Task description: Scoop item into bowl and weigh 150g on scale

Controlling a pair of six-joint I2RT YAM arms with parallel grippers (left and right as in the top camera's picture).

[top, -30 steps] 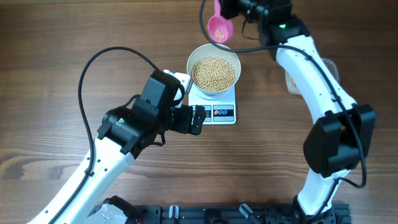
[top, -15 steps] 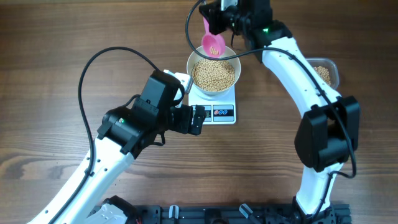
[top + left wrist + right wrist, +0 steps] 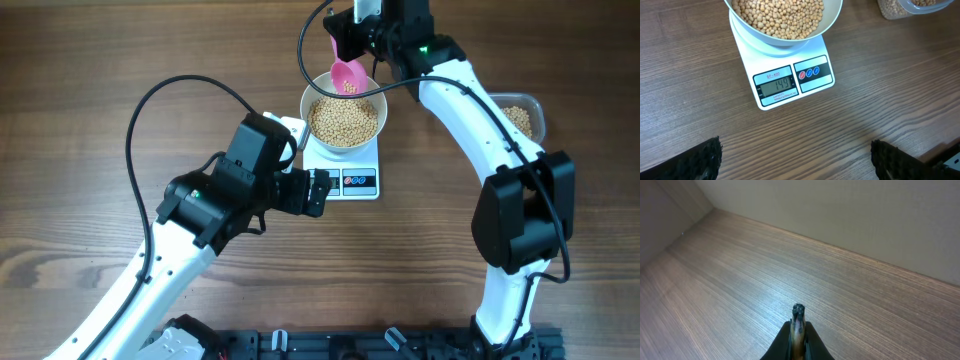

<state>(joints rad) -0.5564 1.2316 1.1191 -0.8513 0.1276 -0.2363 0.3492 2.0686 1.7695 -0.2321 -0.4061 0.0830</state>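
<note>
1. The beans [image 3: 343, 117] are heaped in the bowl [image 3: 308, 100] on the scale [image 3: 358, 183] (149 displayed).
2. Above the scale's far edge a scoop [image 3: 347, 76] is pinched by the right gripper [image 3: 345, 38]; beside the scale the left gripper [image 3: 318, 192] is spread.
3. Overshoot is risked if the scoop is emptied at once.

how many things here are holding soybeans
3: the white bowl on the scale, the pink scoop above the bowl's far rim, and the clear tub right of it, partly behind the right arm.
</note>
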